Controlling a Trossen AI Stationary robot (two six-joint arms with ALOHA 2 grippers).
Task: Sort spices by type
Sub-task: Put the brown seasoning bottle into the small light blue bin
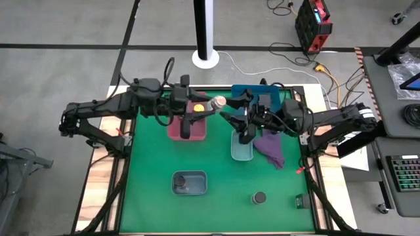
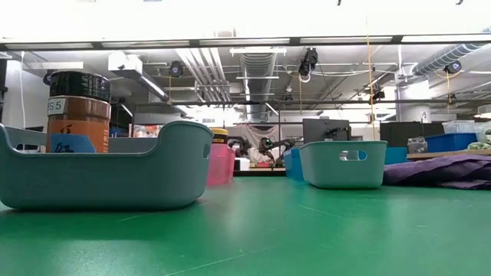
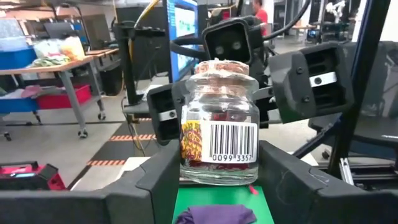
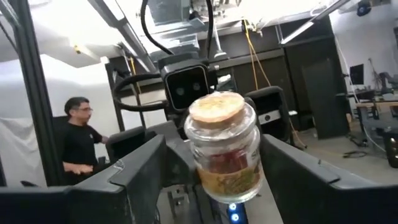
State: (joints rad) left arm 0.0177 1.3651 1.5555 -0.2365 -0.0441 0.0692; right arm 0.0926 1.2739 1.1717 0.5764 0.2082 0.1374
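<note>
The left gripper [image 1: 213, 103] is hovering above the green mat [image 1: 216, 210], just off the pink tray's [image 1: 176, 131] far right corner, and it is gripping a small cork-stoppered glass jar [image 1: 218, 101] low on the body, its two fingers pressing the glass from both sides in the left wrist view, where the jar [image 3: 219, 134] is standing upright with a barcode label facing the camera. The right gripper [image 1: 231, 110] is meeting it from the side away from the pink tray, with its jaws standing wide on either side of the same jar; in the right wrist view the jar [image 4: 224, 149] is leaning slightly and both dark fingers [image 4: 134, 177] are keeping clear of the glass. A yellow-lidded jar [image 1: 197, 107] is sitting inside the pink tray at its far end. To the right of the pink tray a pale grey tray [image 1: 241, 152] is lying on the mat, with a purple cloth [image 1: 272, 147] just beyond it, and a blue tray [image 1: 275, 97] is resting farther back on that side. Nearer the front than the pink tray, a grey-blue tray [image 1: 197, 190] is holding a round dark-lidded jar [image 2: 79, 107] with an orange label, and a second round dark-lidded jar [image 1: 259, 197] is standing alone on the mat, well to the front and right of the pink tray
</note>
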